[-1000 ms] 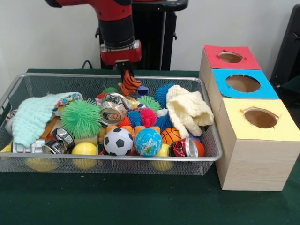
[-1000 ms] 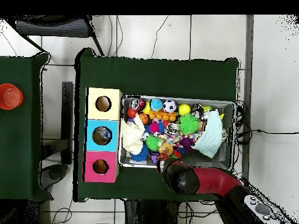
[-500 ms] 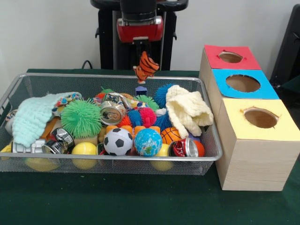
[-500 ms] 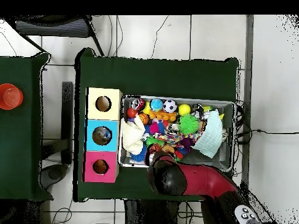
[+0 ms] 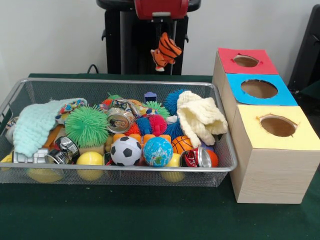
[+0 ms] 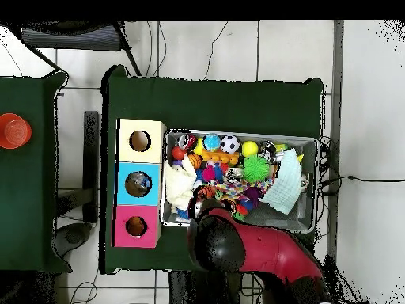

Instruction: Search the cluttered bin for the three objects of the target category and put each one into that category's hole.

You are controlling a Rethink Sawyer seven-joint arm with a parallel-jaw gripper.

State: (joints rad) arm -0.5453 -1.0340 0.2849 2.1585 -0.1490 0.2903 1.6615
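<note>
The cluttered bin [image 5: 120, 169] is a wide silver wire mesh basket full of balls, spiky toys, cans and cloths; it also shows in the overhead view [image 6: 313, 144]. My gripper [image 5: 162, 34] hangs at the top of the front view, above the bin's far edge. It is shut on a small orange and black striped tiger plush [image 5: 166, 51], which dangles clear of the clutter. In the overhead view my red arm [image 6: 237, 245] covers the gripper. To the right stand three wooden boxes with holes: red top [image 5: 246, 61], blue top [image 5: 259, 89], yellow top [image 5: 277, 126].
In the bin lie a soccer ball [image 5: 126, 150], a globe ball [image 5: 158, 151], a green spiky ball [image 5: 86, 125], a cream cloth [image 5: 201, 118] and a mint cloth [image 5: 35, 125]. A red cup [image 6: 13, 131] stands on a side table.
My gripper has risen out of the bin with the tiger plush and moved to the right in the front view, toward the boxes.
</note>
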